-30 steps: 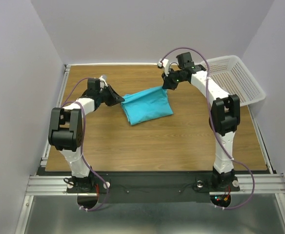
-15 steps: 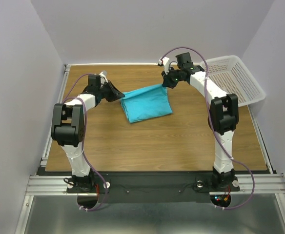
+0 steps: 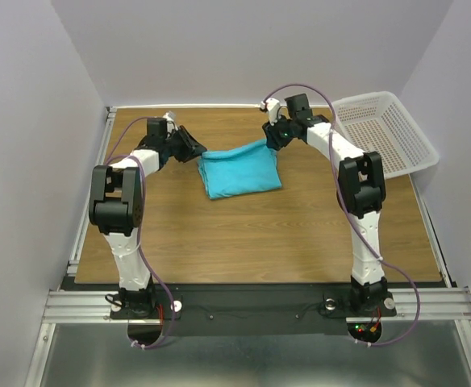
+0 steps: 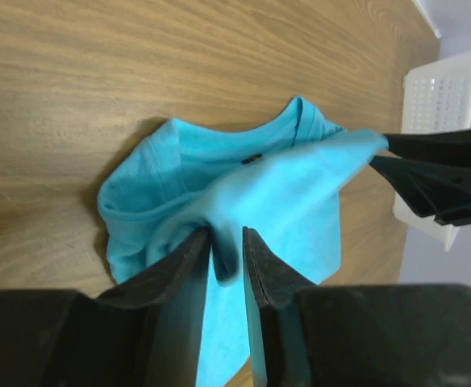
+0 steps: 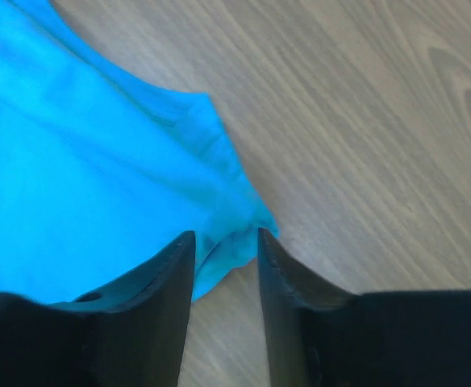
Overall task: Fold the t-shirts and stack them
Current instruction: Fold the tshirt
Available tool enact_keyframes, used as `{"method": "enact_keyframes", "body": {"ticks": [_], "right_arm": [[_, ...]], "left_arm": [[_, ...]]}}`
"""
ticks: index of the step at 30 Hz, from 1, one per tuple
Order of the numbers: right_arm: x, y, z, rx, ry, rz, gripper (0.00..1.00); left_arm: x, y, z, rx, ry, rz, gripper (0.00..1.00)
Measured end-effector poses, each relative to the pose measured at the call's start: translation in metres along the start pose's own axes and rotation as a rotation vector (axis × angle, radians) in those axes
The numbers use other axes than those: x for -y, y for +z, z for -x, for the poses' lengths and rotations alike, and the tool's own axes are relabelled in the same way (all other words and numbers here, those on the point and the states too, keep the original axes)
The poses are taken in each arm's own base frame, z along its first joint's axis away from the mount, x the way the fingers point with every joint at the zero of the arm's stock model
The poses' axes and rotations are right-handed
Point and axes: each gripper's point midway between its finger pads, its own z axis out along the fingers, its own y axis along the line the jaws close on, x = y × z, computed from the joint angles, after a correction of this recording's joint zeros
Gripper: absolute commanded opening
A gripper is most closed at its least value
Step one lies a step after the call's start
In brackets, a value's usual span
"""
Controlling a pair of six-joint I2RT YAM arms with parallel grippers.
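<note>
Wood-grain table in the middle, closed in by plain pale grey-lilac walls: back wall, left wall, right wall. A silver metal rail runs along the table's near edge beside a black plate, with a dull grey metal sheet below. White perforated basket sits at the table's far right edge; light is even and soft, shadows faint.
</note>
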Motion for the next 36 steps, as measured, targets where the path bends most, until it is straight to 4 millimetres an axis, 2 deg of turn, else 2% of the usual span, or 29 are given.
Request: {"method": "enact_keyframes", "body": {"ticks": [1,2,7,9,10,11,12,13,15,19,23,26,29,31,36], "right_arm": [[0.002,0.002,0.000,0.000,0.013,-0.020,0.47],[0.005,0.002,0.001,0.000,0.026,-0.040,0.47],[0.029,0.001,0.015,0.046,0.087,-0.177,0.44],[0.034,0.000,0.019,0.063,0.107,-0.208,0.33],[0.033,-0.001,0.023,0.078,0.122,-0.205,0.24],[0.031,-0.002,0.026,0.091,0.124,-0.195,0.24],[0.028,-0.003,0.028,0.102,0.126,-0.177,0.17],[0.022,-0.005,0.031,0.116,0.137,-0.149,0.16],[0.004,-0.007,0.038,0.151,0.139,-0.060,0.15],[-0.027,-0.008,0.046,0.193,0.180,0.098,0.15],[-0.046,-0.004,0.046,0.198,0.264,0.201,0.15],[-0.054,0.003,0.039,0.181,0.350,0.242,0.13],[-0.059,0.013,0.028,0.153,0.430,0.262,0.10],[-0.062,0.017,0.020,0.137,0.462,0.270,0.07],[-0.077,0.026,-0.019,0.053,0.552,0.290,0.01]], "left_arm": [[0.000,0.000,0.002,0.007,0.004,0.001,0.55],[-0.001,-0.001,0.007,0.022,0.002,0.009,0.58],[-0.010,-0.009,0.028,0.097,0.008,0.070,0.60],[-0.010,-0.016,0.035,0.126,0.024,0.090,0.60],[-0.005,-0.022,0.041,0.145,0.054,0.092,0.59],[0.002,-0.029,0.046,0.165,0.070,0.085,0.58],[0.009,-0.035,0.050,0.178,0.093,0.071,0.58],[0.018,-0.041,0.055,0.194,0.115,0.049,0.55],[0.049,-0.057,0.061,0.214,0.186,-0.049,0.53],[0.082,-0.063,0.054,0.200,0.264,-0.176,0.49],[0.089,-0.042,0.024,0.113,0.276,-0.245,0.47],[0.080,-0.015,0.000,0.040,0.245,-0.256,0.47],[0.062,0.010,-0.021,-0.023,0.197,-0.238,0.46],[0.049,0.020,-0.028,-0.046,0.171,-0.219,0.45],[0.027,0.031,-0.028,-0.045,0.138,-0.171,0.45]]}}
